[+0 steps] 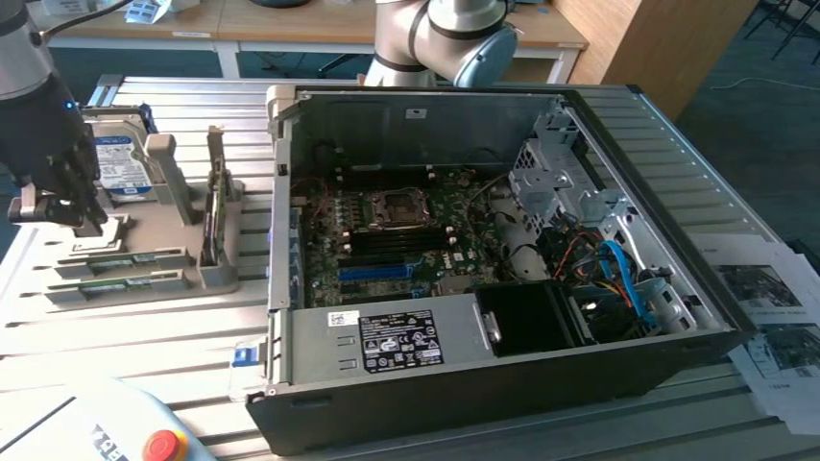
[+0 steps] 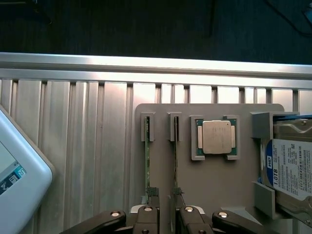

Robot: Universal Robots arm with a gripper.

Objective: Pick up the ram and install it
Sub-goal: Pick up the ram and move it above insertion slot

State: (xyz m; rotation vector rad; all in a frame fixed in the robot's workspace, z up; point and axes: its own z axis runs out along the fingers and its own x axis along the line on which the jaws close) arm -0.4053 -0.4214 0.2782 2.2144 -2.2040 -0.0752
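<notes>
In the exterior view I have the gripper (image 1: 58, 213) down low over the grey holder (image 1: 215, 277). The holder sits on the slatted table (image 1: 129, 336) near the edge on the exterior view's left, beside the open computer case (image 1: 384, 394). The ram (image 1: 134, 259) stands on edge in its slot along the holder. A second stick (image 1: 122, 285) lies parallel in the next slot, toward the holder's outer edge. The hard drive (image 1: 122, 168) and the upright expansion card (image 1: 218, 206) share the same holder. The pickup is not yet done; both sticks are seated.

In the wrist view the claw stands apart and empty, its fingers (image 2: 146, 214) over the near ends of the two slots. The ram (image 2: 176, 165), the stick nearer the CPU (image 2: 217, 136), runs into the gap between the fingers but close against one of them. The second stick lines up under the other finger, and I cannot tell whether that finger clears it.

In my judgement, the gap should be centred on the ram alone, shifted slightly toward the CPU side so the far finger drops into the bare strip between the sticks. The descent should be square to the holder, with the grip taken on the flat faces, not on the second stick's edge.
</notes>
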